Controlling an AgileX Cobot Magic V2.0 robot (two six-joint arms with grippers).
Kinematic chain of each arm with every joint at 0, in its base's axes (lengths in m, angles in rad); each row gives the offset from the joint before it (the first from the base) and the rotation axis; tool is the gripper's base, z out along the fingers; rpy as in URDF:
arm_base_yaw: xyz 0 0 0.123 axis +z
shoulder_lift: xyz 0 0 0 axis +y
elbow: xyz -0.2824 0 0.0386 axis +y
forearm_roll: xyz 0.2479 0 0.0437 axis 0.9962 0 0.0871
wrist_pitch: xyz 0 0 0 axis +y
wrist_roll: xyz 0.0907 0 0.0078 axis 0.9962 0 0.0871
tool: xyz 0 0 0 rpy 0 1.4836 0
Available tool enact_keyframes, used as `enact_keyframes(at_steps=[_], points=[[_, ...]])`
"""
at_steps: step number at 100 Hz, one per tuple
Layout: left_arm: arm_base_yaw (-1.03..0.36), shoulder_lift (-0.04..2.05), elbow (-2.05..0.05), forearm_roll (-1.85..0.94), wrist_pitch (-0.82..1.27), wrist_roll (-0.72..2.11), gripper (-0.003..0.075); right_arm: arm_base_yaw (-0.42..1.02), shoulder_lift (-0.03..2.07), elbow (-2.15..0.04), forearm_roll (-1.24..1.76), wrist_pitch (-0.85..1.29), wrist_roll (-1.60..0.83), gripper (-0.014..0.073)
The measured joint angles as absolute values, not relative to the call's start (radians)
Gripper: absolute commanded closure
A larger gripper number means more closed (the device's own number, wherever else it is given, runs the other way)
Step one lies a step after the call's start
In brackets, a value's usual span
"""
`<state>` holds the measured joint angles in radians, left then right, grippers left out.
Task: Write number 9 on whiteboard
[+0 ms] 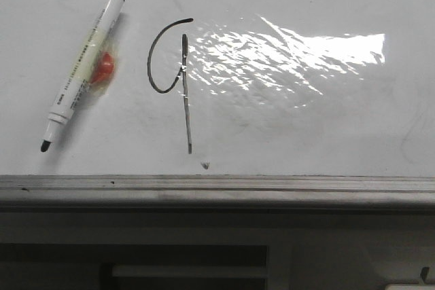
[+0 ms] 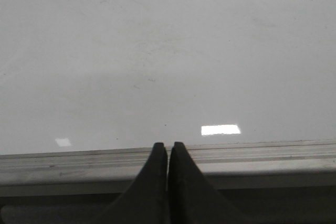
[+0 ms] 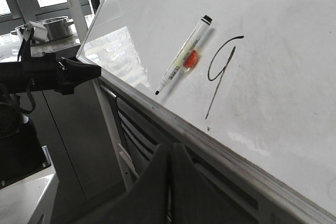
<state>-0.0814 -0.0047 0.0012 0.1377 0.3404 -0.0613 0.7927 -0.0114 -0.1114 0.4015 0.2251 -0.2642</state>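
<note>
A black 9 [image 1: 173, 73] marks the whiteboard [image 1: 306, 134]; pen [image 1: 85, 66] at its 9 o'clock, print unreadable; both grippers' [image 2: 168, 153] [image 3: 170, 153] fingers pressed together.

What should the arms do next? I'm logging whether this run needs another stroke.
Probably nothing more than holding clear. The number 9 already stands complete on the whiteboard, the marker pen lies uncapped beside it, and the left gripper and right gripper are both shut, empty, off the board.

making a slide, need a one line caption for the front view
A hand-drawn number 9 on the whiteboard, uncapped marker pen lying to its left.
</note>
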Motion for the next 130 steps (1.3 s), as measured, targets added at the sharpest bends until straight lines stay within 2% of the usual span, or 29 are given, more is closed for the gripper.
enact_keyframes(at_steps=[17,49,64,83,104,130], points=[[-0.081,-0.005,0.001,0.138,0.34,-0.061,0.0741,0.713,-0.011,-0.076,0.401,0.219,-0.264,0.0655],[-0.081,-0.005,0.001,0.138,0.34,-0.061,0.0741,0.341,-0.011,0.013,0.401,0.108,-0.26,0.0655],[-0.081,-0.005,0.001,0.138,0.34,-0.061,0.0741,0.206,-0.011,0.013,0.377,0.166,-0.256,0.0655],[-0.081,-0.005,0.001,0.138,0.34,-0.061,0.0741,0.132,-0.011,0.013,0.262,0.251,-0.241,0.0655],[-0.081,-0.005,0.001,0.137,0.341,-0.061,0.0741,0.039,-0.011,0.013,-0.051,0.312,0.013,0.0655],[-0.081,-0.005,0.001,0.137,0.341,-0.061,0.0741,-0.056,-0.011,0.011,-0.139,0.321,0.052,0.0655]])
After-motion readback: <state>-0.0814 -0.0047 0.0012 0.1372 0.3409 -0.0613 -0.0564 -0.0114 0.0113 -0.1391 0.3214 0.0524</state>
